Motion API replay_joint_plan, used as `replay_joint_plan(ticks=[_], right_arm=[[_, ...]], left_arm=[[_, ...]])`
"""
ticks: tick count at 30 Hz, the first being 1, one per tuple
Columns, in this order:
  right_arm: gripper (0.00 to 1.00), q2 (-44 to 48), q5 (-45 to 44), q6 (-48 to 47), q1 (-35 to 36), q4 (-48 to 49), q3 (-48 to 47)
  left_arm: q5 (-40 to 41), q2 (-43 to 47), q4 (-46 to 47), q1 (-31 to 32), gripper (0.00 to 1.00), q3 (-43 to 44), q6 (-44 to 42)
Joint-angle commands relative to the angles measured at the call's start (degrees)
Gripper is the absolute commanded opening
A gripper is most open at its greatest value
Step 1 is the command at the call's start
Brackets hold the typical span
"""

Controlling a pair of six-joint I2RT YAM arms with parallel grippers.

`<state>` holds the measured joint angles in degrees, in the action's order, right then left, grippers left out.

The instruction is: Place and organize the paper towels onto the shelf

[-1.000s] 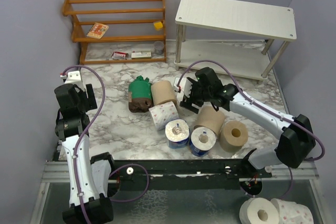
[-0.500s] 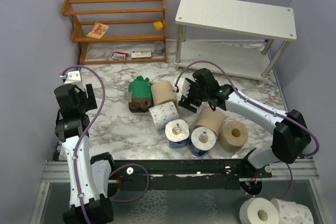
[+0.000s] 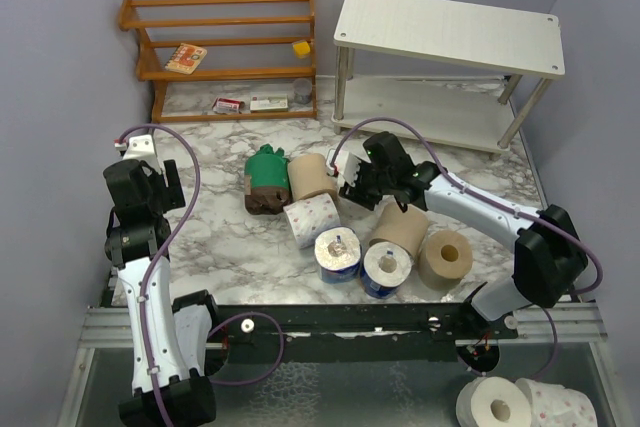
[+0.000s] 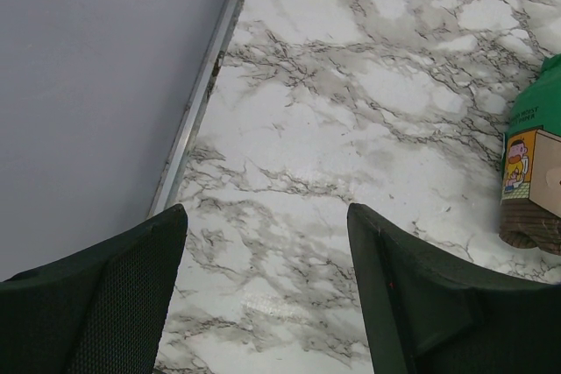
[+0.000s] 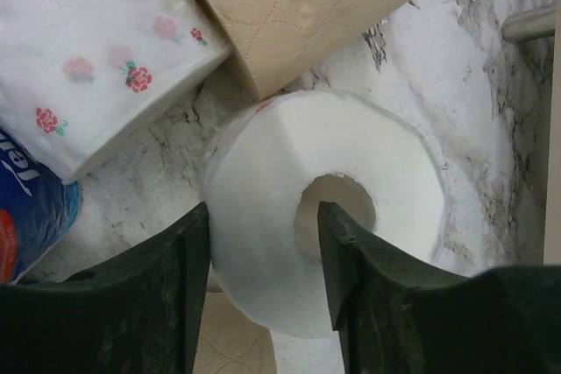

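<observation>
My right gripper (image 3: 358, 187) (image 5: 263, 216) is closing on the wall of an upright white roll (image 5: 368, 155), one finger outside it and one in its core hole. In the top view the roll is mostly hidden under the gripper. Around it lie a tan roll (image 3: 313, 177) (image 5: 307, 6), a pink-dotted roll (image 3: 311, 219) (image 5: 96, 59), two blue-wrapped rolls (image 3: 338, 253) (image 3: 386, 269), two more tan rolls (image 3: 402, 227) (image 3: 445, 259) and a green pack (image 3: 265, 165) (image 4: 535, 129). The white shelf (image 3: 445, 27) stands at the back right, bare. My left gripper (image 3: 150, 162) (image 4: 267, 216) is open and empty over the marble near the left wall.
An orange-brown wooden rack (image 3: 220, 47) with small items stands at the back left. A shelf leg (image 5: 530, 22) is close to the white roll. Two more rolls (image 3: 495, 407) lie below the table's near edge at the right. Purple walls enclose the table.
My right gripper has moved a little to the left and down over the white roll. The left arm has not moved.
</observation>
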<state>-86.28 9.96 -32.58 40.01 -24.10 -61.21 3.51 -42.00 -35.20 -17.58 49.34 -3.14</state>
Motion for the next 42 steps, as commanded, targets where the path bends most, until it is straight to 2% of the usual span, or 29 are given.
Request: replay_joint_plan(ticks=[1, 6, 11, 14, 19, 27, 34, 42], right_arm=[[0.46, -0.77, 0.09, 0.67, 0.02, -0.61, 0.33], [0.4, -0.93, -0.18, 0.8, 0.04, -0.73, 0.98], [0.26, -0.85, -0.64, 1.48, 0.02, -1.21, 0.62], [0.23, -0.58, -0.89, 2.38, 0.07, -3.18, -0.7], [0.02, 1.42, -1.58, 3.83, 0.07, -7.27, -4.31], [0.01, 3.3, -2.24, 5.71, 0.07, -9.51, -6.28], [0.01, 3.29, -8.92, 3.66, -0.31, -8.28, -9.48], [0.01, 0.04, -10.49, -0.77, -6.36, -3.81, -16.95]], left_arm=[[0.09, 0.09, 1.07, -0.43, 0.76, -0.56, 0.05], [0.09, -0.01, 0.95, -0.43, 0.77, -0.54, 0.06], [0.0, 0.07, 1.05, -0.43, 0.77, -0.56, -0.02], [-0.14, 0.05, 1.04, -0.44, 0.78, -0.52, -0.03], [-0.16, -0.06, 1.03, -0.44, 0.78, -0.56, -0.03], [-0.16, -0.22, 1.01, -0.43, 0.78, -0.56, -0.03], [-0.4, 0.13, 1.06, -0.39, 0.78, -0.56, -0.1], [-1.01, 0.16, 0.99, -0.43, 0.78, -0.56, -0.2]])
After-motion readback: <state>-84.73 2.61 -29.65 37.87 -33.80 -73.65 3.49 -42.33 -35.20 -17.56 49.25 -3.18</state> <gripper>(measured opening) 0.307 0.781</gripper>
